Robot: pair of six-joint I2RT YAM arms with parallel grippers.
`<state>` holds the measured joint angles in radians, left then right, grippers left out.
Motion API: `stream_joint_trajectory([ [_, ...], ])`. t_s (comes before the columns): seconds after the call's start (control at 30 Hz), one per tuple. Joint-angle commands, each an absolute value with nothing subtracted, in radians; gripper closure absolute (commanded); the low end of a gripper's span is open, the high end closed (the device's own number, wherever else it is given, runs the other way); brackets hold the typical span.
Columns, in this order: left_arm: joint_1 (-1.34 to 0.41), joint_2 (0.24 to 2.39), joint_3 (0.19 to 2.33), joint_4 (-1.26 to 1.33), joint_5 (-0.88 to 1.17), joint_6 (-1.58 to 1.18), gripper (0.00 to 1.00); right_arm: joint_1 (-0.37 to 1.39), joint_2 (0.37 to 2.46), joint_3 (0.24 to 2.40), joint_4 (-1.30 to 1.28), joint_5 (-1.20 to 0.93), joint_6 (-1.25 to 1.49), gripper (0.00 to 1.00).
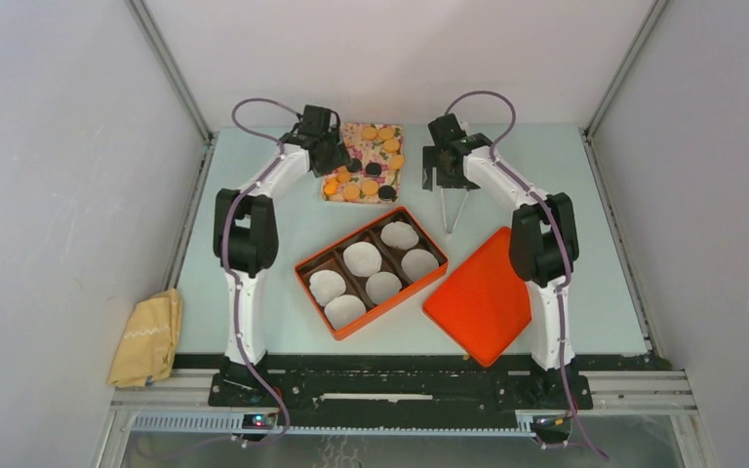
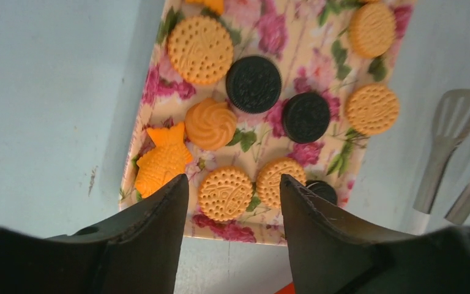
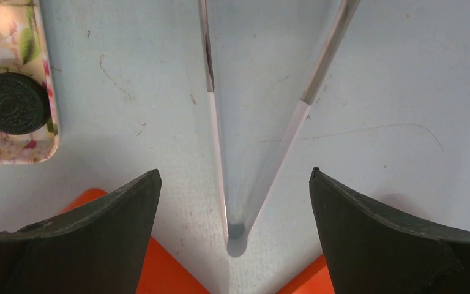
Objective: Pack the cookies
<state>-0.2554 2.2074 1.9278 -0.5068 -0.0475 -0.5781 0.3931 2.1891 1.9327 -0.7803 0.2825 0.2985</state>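
A pale bench (image 1: 566, 195) sits between white walls. At twelve o'clock in the overhead view, every visible one of the cookies (image 2: 200, 49) lies on the floral tray (image 2: 309, 43). The left end effector (image 2: 232, 180) hovers there, jaws moderately apart, gripping nothing, a tan cookie (image 2: 224, 193) in the gap. At one o'clock, the right end effector (image 3: 235, 174) gapes wide above the tongs (image 3: 235, 231). The orange box (image 1: 304, 265) at centre holds six empty paper cups (image 1: 362, 257); packing looks unstarted.
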Motion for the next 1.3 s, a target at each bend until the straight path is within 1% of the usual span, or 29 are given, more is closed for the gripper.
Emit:
stream_joint_trajectory([
  [0.0,-0.274,2.215,1.928,-0.535,-0.025,-0.613,0.4,0.389,2.073,1.893,-0.729,0.307,0.312,0.0],
  [0.07,-0.275,2.203,1.892,-0.535,-0.028,-0.612,0.41,0.387,2.063,1.878,-0.719,0.297,0.312,0.0],
  [0.1,-0.277,2.194,1.872,-0.536,-0.032,-0.612,0.44,0.388,2.061,1.876,-0.719,0.296,0.314,0.0],
  [0.3,-0.291,2.164,1.761,-0.52,-0.046,-0.611,0.76,0.39,2.066,1.875,-0.722,0.282,0.322,0.0],
  [0.4,-0.29,2.184,1.768,-0.543,-0.065,-0.608,0.83,0.392,2.065,1.876,-0.728,0.275,0.325,0.0],
  [0.47,-0.29,2.192,1.773,-0.546,-0.079,-0.608,0.84,0.394,2.057,1.871,-0.728,0.277,0.324,0.0],
  [0.73,-0.29,2.224,1.802,-0.58,-0.133,-0.591,0.84,0.394,2.021,1.847,-0.725,0.281,0.322,0.0],
  [0.8,-0.291,2.221,1.77,-0.591,-0.125,-0.599,0.84,0.393,2.01,1.839,-0.728,0.291,0.322,0.0],
  [1.07,-0.332,2.119,1.536,-0.551,-0.123,-0.619,0.86,0.382,1.966,1.798,-0.734,0.324,0.344,0.0],
  [1.27,-0.35,2.1,1.472,-0.541,-0.114,-0.618,0.87,0.385,1.951,1.738,-0.74,0.318,0.361,0.0],
])
